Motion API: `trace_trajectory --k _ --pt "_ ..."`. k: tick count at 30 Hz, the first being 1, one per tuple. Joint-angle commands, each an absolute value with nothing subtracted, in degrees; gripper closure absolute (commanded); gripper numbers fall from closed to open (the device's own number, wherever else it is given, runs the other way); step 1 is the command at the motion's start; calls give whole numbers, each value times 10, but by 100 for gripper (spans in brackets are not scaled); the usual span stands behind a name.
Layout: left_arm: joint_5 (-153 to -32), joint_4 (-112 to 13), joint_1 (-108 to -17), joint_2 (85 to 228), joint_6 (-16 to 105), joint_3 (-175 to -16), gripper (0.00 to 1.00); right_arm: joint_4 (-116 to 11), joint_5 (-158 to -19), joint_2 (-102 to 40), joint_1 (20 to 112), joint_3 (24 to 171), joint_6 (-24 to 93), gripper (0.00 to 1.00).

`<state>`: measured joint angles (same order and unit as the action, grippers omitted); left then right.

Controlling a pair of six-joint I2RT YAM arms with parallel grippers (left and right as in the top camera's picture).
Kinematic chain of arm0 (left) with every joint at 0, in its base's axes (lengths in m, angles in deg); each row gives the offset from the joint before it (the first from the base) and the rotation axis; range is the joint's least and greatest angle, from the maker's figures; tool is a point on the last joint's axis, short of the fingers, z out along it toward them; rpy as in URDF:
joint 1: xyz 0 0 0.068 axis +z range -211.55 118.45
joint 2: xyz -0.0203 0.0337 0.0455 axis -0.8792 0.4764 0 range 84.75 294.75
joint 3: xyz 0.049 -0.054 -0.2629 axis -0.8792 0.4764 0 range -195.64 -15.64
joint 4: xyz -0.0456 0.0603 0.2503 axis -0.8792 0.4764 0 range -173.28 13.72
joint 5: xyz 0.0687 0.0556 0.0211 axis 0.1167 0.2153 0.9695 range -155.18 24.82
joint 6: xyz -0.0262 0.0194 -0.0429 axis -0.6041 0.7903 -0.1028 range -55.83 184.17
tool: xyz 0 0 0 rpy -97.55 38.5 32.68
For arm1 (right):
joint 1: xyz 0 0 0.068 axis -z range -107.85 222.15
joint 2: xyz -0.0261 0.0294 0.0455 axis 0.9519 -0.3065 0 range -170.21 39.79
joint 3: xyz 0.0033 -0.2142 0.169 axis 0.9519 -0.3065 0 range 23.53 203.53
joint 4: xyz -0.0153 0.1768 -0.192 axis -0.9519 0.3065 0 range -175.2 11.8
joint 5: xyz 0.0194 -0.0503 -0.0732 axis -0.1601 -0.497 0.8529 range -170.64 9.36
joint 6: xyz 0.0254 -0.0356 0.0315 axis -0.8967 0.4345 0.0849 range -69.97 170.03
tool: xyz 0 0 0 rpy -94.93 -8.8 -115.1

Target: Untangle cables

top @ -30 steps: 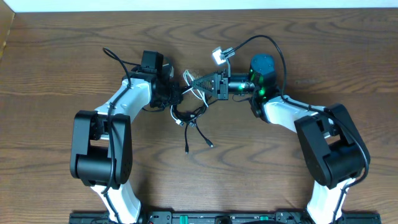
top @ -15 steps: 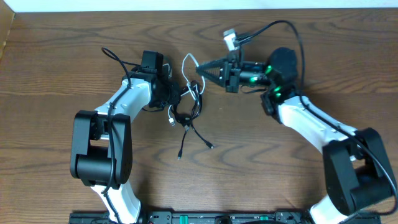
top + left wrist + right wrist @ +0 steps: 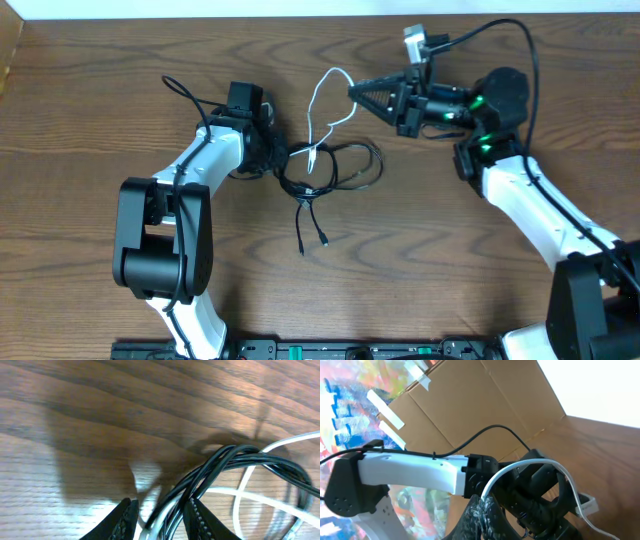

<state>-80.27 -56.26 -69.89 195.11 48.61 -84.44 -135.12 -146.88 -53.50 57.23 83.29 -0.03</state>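
In the overhead view my left gripper [image 3: 278, 158] is part open around a bundle of cables at the table's middle. Its wrist view shows black cables [image 3: 235, 457] and a white cable [image 3: 295, 440] running between the jaws of that gripper [image 3: 160, 521]. Black cables [image 3: 345, 165] loop out to its right, with two plug ends lying toward the front. My right gripper [image 3: 352, 92] is lifted at the back right and shut on the white cable [image 3: 313, 105], which arcs up and back down into the bundle. In the right wrist view the white cable [image 3: 535, 462] curves out of the shut gripper [image 3: 482, 506].
A cardboard box [image 3: 10, 50] stands at the table's far left edge. The table's back edge meets a white wall. The left arm's own thick black wire [image 3: 185, 92] loops behind it. The left arm [image 3: 410, 475] fills the right wrist view.
My right gripper has moved right and toward the back with the white cable, drawing it into a tall loop. The black loops have spread to the right. The left gripper has stayed put.
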Motion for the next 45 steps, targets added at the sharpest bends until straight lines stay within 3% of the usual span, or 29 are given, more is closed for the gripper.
trace_trajectory --k 1,15,19,25,29,37,45 --pt "-775 -558 -697 1960 473 -841 65 -1351 -1485 -511 590 834 -8 98" --pt "-777 -559 -697 1959 473 -841 65 -1304 -1499 -476 667 834 -27 98" --pt "-824 -559 -697 1953 474 -846 46 -1304 -1498 -475 678 834 -33 98" --pt "-866 -559 -696 1936 476 -847 43 -1235 -1501 -475 677 834 0 98" --pt "-866 -559 -696 1936 476 -847 48 -1087 -1495 -475 668 834 109 87" --pt "-866 -560 -696 1936 476 -847 50 -802 -1361 -475 628 834 304 76" --pt "-866 -566 -696 1936 476 -847 55 -695 -1181 -475 546 834 360 59"
